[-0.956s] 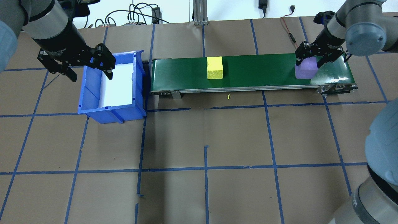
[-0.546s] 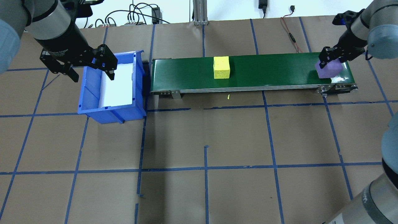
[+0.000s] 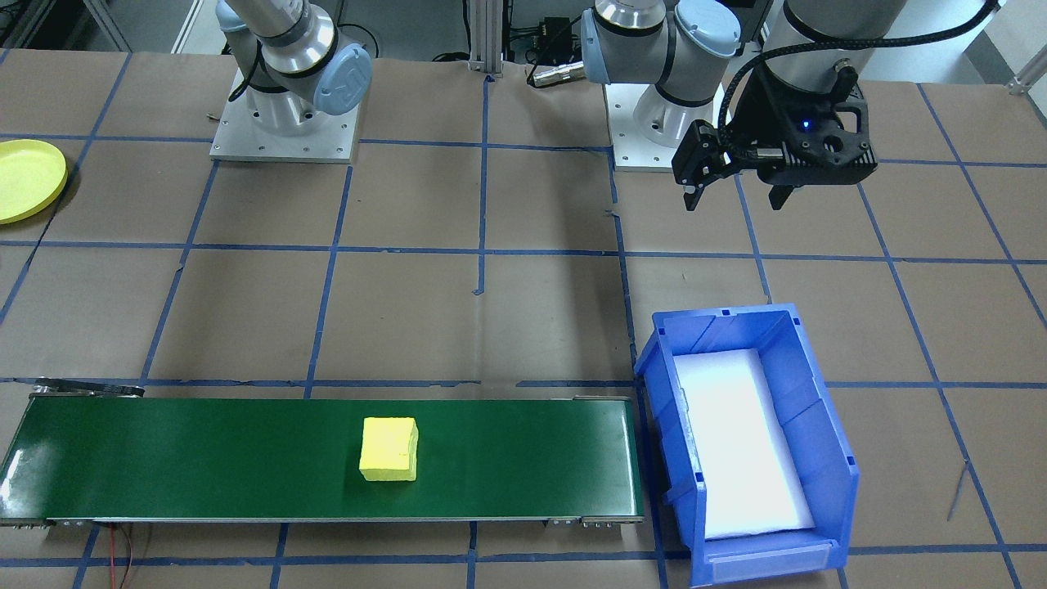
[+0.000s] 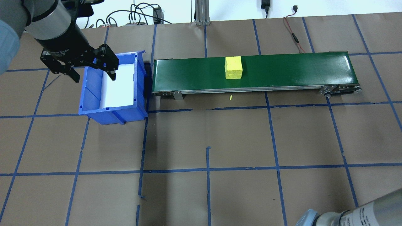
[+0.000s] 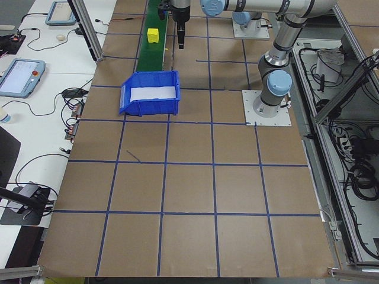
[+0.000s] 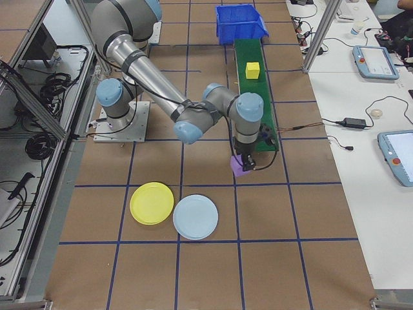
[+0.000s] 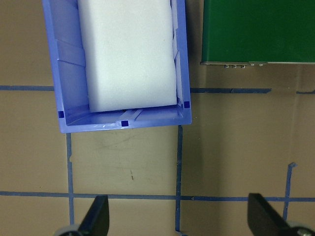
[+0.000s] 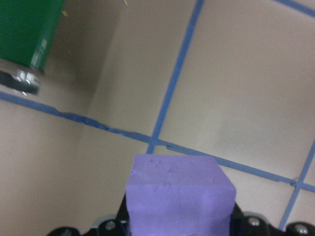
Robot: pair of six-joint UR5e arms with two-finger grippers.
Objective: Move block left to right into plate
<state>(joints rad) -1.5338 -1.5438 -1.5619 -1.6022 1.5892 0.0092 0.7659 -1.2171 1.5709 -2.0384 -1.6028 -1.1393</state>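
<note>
My right gripper (image 6: 244, 161) is shut on a purple block (image 8: 179, 191) and holds it above the brown table just past the end of the green conveyor (image 4: 282, 69). This gripper is out of the overhead view. The yellow plate (image 6: 151, 203) lies on the table apart from the held block, and its edge shows again at the plate (image 3: 24, 180) in the front view. A yellow block (image 4: 233, 67) sits on the belt near its middle. My left gripper (image 4: 94, 76) hangs open and empty over the near edge of the blue bin (image 4: 94, 105).
A light blue plate (image 6: 195, 217) lies touching the yellow one. The blue bin (image 3: 818, 393) holds a white foam pad and stands at the conveyor's left end. Blue tape lines grid the table. Cables and tablets lie beyond the far edge.
My right gripper carried the purple block off the conveyor's right end and out of the overhead view. The yellow block moved right along the belt. The left arm stayed put.
</note>
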